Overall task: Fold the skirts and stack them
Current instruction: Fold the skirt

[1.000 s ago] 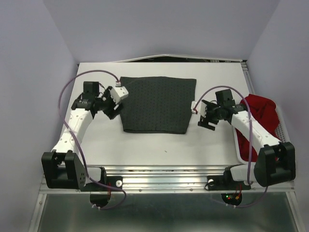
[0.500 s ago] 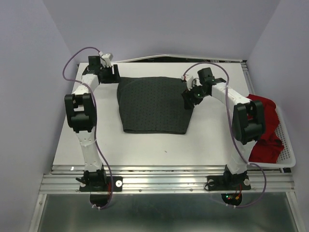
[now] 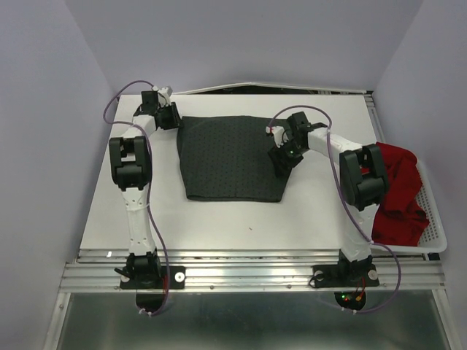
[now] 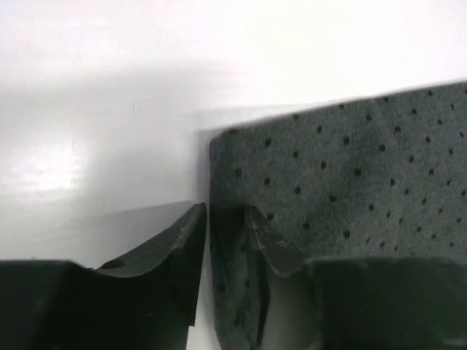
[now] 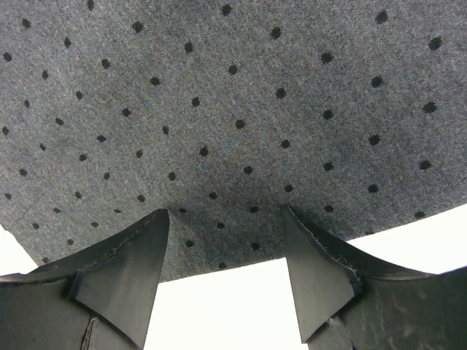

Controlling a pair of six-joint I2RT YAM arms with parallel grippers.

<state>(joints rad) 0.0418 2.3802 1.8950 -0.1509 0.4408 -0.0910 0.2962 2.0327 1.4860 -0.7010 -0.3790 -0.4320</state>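
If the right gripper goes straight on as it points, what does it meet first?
Probably the dark grey skirt; its edge lies ahead of the right gripper, though depth is unclear.

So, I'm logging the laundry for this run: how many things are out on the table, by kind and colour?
Grey dotted skirt: 1
Red skirt: 1
White mesh basket: 1
Total: 3

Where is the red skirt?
In the top view, the red skirt is on the far right, heaped in the white basket at the table's right edge, apart from the grey skirt in the middle.
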